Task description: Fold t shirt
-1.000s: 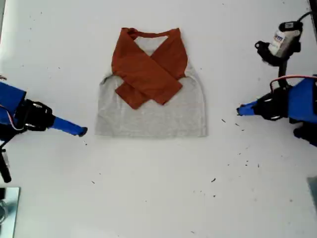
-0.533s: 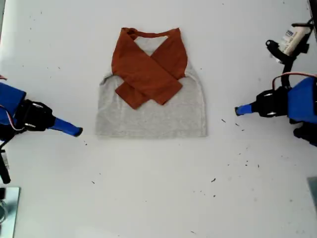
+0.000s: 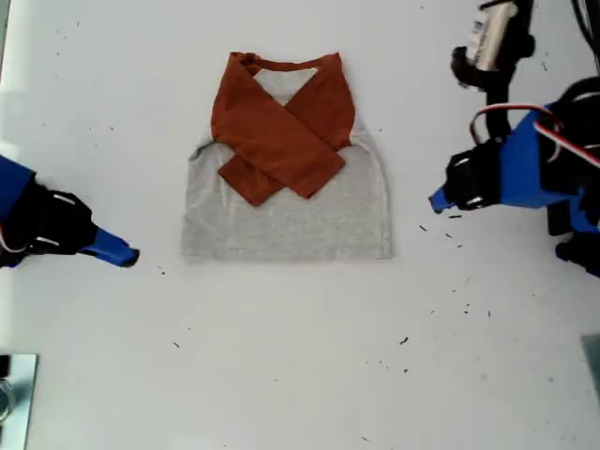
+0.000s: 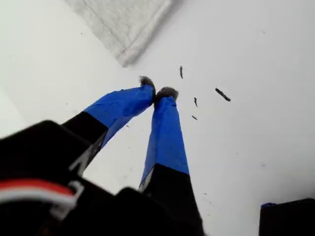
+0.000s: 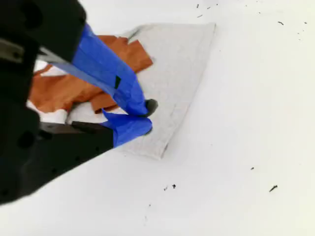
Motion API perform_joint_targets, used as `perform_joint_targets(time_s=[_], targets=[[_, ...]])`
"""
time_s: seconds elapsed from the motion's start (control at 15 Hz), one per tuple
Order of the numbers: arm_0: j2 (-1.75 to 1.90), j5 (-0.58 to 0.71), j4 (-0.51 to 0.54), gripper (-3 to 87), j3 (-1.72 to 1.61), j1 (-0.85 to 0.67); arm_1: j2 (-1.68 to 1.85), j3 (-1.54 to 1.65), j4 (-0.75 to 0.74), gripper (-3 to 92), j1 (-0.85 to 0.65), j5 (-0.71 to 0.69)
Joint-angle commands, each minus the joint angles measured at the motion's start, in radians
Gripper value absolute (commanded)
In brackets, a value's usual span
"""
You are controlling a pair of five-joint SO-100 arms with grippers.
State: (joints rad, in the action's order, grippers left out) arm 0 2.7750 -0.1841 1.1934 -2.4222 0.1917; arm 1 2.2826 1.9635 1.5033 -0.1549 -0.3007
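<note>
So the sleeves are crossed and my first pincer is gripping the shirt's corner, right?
Not gripping: the first wrist view shows my first pincer shut on nothing, over bare table short of the shirt corner. The sleeves are crossed, as you say.

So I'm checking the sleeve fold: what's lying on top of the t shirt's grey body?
Both rust-orange sleeves lie crossed over the upper part of the t shirt, one overlapping the other. No end effector is on it. The fabric beneath the sleeves is hidden, and no print shows.

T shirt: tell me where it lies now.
The t shirt lies flat on the white table, upper centre of the exterior view, between both grippers.
</note>
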Motion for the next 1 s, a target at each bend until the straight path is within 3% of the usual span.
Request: perform_joint_targets(time_s=[0.0,0.07,0.13,0.2,0.33,0.53,0.67,0.8,0.93], targets=[[-0.126,0.040,0.132,-0.3,0.244,0.006,-0.212,-0.351,0.146,14.7,0.026,0.003],[-0.167,0.081,0.129,0.8,0.256,0.002,-0.267,-0.422,0.169,19.9,0.037,0.000],[-0.229,0.114,0.123,20.7,0.279,0.002,-0.313,-0.462,0.184,25.5,0.048,0.005],[-0.298,0.143,0.110,29.0,0.298,0.002,-0.350,-0.476,0.178,26.9,0.057,-0.003],[-0.391,0.187,0.055,30.3,0.296,-0.009,-0.428,-0.477,0.144,30.2,0.074,0.000],[-0.460,0.218,0.000,16.4,0.279,-0.043,-0.540,-0.468,0.061,30.2,0.087,-0.006],[-0.469,0.241,-0.031,29.8,0.233,-0.066,-0.591,-0.465,0.018,30.3,0.094,-0.011],[-0.483,0.250,-0.060,31.5,0.166,-0.095,-0.634,-0.449,-0.006,30.3,0.104,-0.008],[-0.505,0.270,-0.153,31.9,0.057,-0.143,-0.670,-0.377,-0.086,30.3,0.103,-0.012]])
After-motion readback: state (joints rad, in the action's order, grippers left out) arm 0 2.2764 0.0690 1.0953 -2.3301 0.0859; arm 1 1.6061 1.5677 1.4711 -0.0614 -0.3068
